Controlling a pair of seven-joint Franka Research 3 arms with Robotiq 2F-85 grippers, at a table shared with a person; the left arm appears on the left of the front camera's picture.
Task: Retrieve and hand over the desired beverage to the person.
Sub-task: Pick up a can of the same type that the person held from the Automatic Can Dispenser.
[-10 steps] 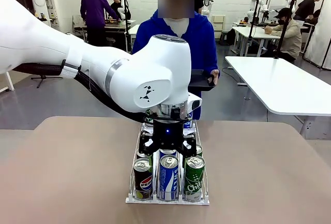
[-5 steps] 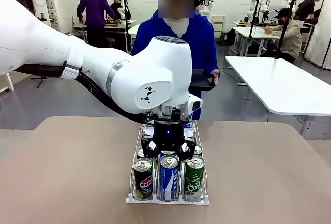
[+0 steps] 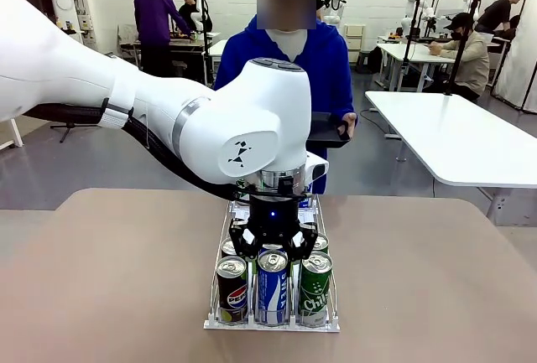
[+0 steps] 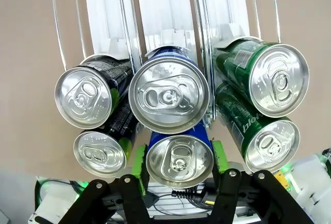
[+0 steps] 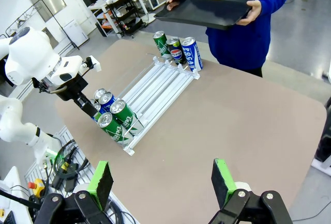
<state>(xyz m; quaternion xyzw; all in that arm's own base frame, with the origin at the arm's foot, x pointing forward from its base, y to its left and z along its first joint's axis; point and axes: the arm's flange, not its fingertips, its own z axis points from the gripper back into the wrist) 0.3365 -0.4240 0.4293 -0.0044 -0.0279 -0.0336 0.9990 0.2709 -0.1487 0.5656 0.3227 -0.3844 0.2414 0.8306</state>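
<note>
Our left end effector (image 3: 273,244) is clamped on a blue can (image 4: 179,162), with its green pads (image 4: 138,161) pressed against the can's two sides. We see the can in the front row of the middle lane, at the robot's end, with another blue can directly behind it. In the left wrist view two dark cans (image 4: 88,97) lie in the lane on one side and two green cans (image 4: 274,79) in the lane on the other, all with their silver tops toward the camera. The cans lie in a clear three-lane rack (image 3: 273,323) with thin wire rails. It sits in the middle of the tan tabletop (image 3: 109,279) and runs from our side toward the far edge. In the right wrist view three upright cans (image 5: 176,49) stand at the rack's far end; we cannot tell whether they are on it or just past it. The person (image 3: 289,61) stands close behind that far edge, holding a black tray (image 5: 207,9) level in both hands. Our right end effector (image 5: 161,182) hovers high over the tabletop, well apart from the rack, with its fingers spread wide and nothing between them.
</note>
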